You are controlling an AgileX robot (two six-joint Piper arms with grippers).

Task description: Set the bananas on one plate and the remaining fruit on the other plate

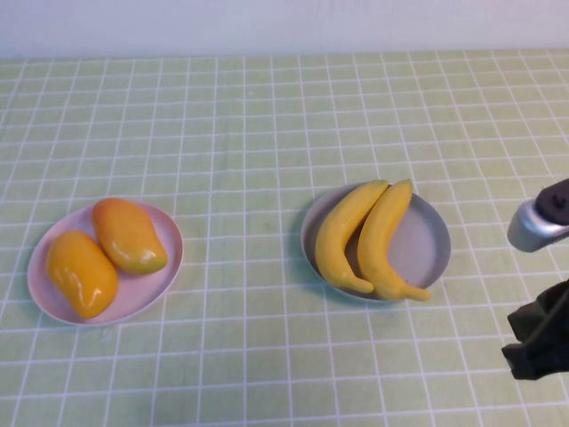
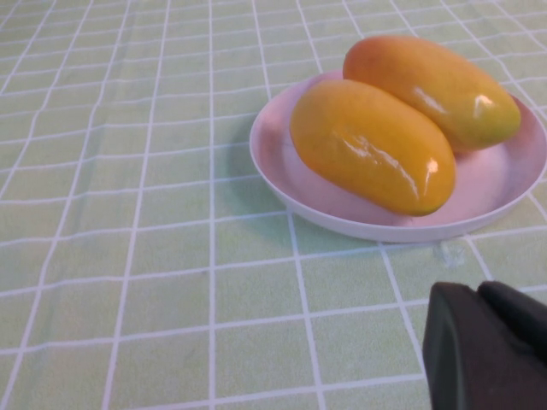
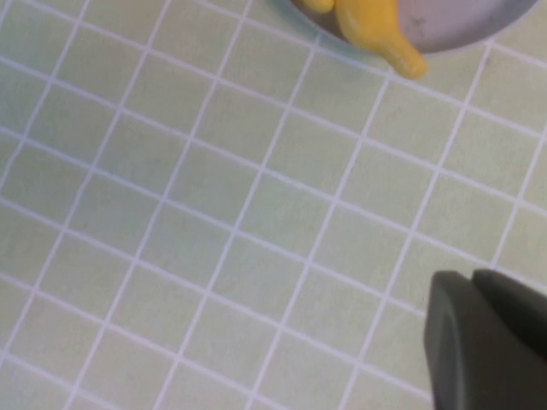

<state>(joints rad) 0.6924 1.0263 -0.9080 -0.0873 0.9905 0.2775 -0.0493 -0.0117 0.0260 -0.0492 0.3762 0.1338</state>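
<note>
High view: right hand (image 1: pixel 538 347) closed, empty, beside grey-blue plate (image 1: pixel 432 238).

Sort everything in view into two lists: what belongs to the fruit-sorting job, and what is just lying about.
Belongs to the job:
- bananas, both on the grey plate
- mangoes, both on the pink plate
- right gripper, shut, empty, beside the grey plate
- left gripper, shut, empty, near the pink plate

Just lying about:
- only the checked tablecloth
</note>
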